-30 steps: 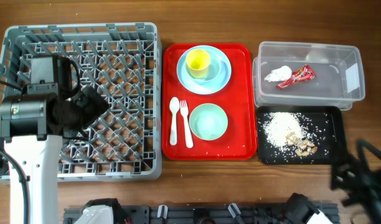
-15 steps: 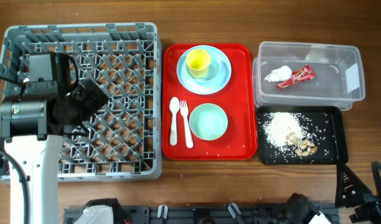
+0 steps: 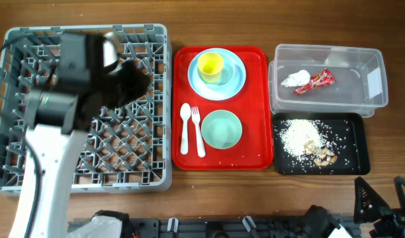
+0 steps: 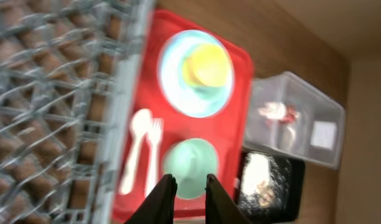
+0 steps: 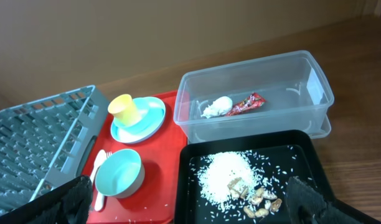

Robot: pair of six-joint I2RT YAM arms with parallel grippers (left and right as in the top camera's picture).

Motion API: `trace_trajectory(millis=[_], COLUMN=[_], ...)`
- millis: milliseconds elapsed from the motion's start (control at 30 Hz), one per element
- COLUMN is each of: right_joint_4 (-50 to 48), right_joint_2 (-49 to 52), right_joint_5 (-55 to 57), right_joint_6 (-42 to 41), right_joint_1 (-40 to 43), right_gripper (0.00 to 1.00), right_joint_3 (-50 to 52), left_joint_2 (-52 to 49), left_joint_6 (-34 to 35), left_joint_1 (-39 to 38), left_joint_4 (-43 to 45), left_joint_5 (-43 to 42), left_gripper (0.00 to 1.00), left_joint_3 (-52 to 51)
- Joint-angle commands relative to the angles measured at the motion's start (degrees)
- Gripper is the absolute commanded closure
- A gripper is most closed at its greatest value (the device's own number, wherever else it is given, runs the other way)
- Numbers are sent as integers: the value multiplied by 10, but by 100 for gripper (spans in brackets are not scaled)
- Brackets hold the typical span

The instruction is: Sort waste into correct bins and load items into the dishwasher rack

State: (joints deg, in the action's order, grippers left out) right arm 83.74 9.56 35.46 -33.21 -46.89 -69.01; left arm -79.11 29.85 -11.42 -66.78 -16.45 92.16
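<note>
On the red tray [image 3: 219, 158] a yellow cup [image 3: 210, 65] stands on a pale blue plate [image 3: 236, 82]. A mint green bowl [image 3: 222, 128] sits below it, with a white spoon [image 3: 184, 129] and fork [image 3: 198, 132] to its left. The grey dishwasher rack [image 3: 90, 30] holds no dishes. My left gripper [image 3: 137, 82] hovers over the rack's right side. Its fingertips [image 4: 167, 194] stand nearly together with nothing between them. My right gripper [image 5: 193, 202] is open at the table's near right corner, empty, facing the black tray [image 5: 309, 149].
The clear tub [image 3: 381, 66] at the back right holds the white napkin [image 3: 295, 79] and the red wrapper [image 3: 316, 80]. The black tray [image 3: 358, 142] in front of it holds rice [image 3: 298, 135] and brown scraps [image 3: 321, 154]. A few grains lie on the red tray.
My left arm has swung up and right across the rack toward the red tray, and its jaws have closed. My right gripper has dropped back to the table's lower right edge.
</note>
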Motion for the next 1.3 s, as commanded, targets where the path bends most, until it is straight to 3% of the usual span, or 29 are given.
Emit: trace_trajectory(millis=[0,67,133,267,367,633,1267], right_joint_4=[1,1,1,1,1,1,1], right_joint_2=[-7,-7,-7,-7,-7,-7,-7], right_joint_5=[9,9,9,9,9,9,9], right_joint_6=[-4,-4,-4,-4,-4,-4,-4], right_joint_1=[0,0,0,0,0,0,0], right_gripper=[0,0,0,0,0,0,0], right_joint_3=[1,1,1,1,1,1,1], left_joint_2=[-159,-294,-384,-473,-529,-585,-617], left_joint_6=[-57,-85,-87,-86,-85,-85,-84], left_joint_1=[-54,-83,-106,-146,-179,-222,-226], left_joint_4=[-85,-169,-193,-145,-92,-14,-37], left_joint_5=[-19,11,54,130,140,199,227], left_gripper=[83,83,83,80,82,85,82], left_joint_3=[206,371,459,472,472,466,431])
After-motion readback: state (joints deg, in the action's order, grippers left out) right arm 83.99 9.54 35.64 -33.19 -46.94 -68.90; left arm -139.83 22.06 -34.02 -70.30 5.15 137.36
